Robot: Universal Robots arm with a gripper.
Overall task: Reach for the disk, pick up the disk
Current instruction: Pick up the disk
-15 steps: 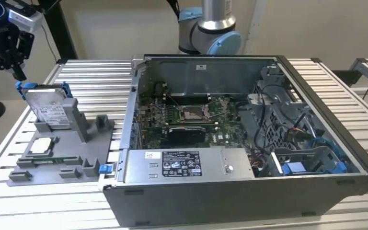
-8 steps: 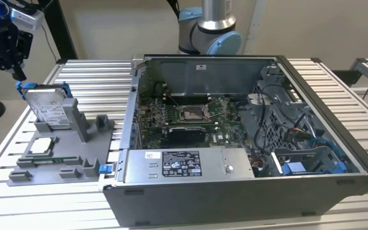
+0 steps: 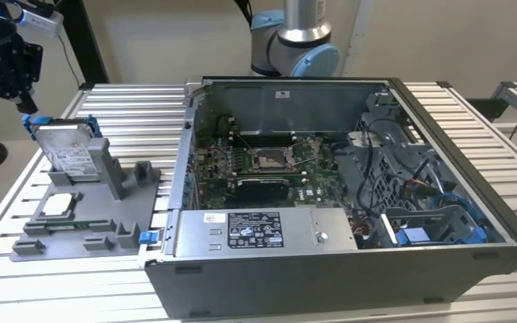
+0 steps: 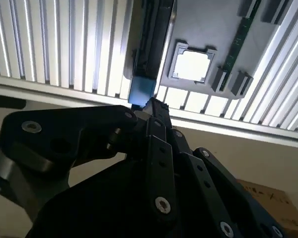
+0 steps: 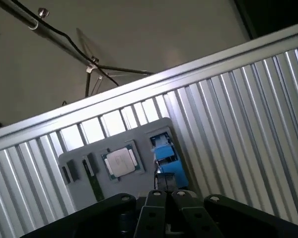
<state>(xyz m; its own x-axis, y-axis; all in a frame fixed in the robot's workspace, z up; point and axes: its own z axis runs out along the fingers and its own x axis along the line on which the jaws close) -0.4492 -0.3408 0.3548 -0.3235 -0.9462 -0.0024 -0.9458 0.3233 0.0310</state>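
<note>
Slatted aluminium worktop [image 3: 474,128] under a plain beige wall carries everything. At the exterior view's left the black pincer [image 3: 27,104] hangs just above the flat silver-grey metal disk [image 3: 65,151] with its white label. It sits close over the blue plastic rail [image 4: 141,91] at the disk's upper corner, as the second wrist view also shows; whether it is wide, narrow or gripping I cannot tell. The disk stands upright on edge, so a good pick, in my judgement, means coming straight down, centred across the thin width, closing evenly on both faces, then lifting vertically so the disk does not bind in its slot.

Largest holder is the open dark-grey metal computer case [image 3: 330,269]: inside lie a green motherboard [image 3: 240,155], a silver power-supply box [image 3: 258,232] and loose cables [image 3: 393,168]. Beside it, the grey plastic fixture [image 3: 97,232] holds the disk in its upright slot — and a small square silver chip [image 3: 58,204] flat in a recess, near the disk's foot.
</note>
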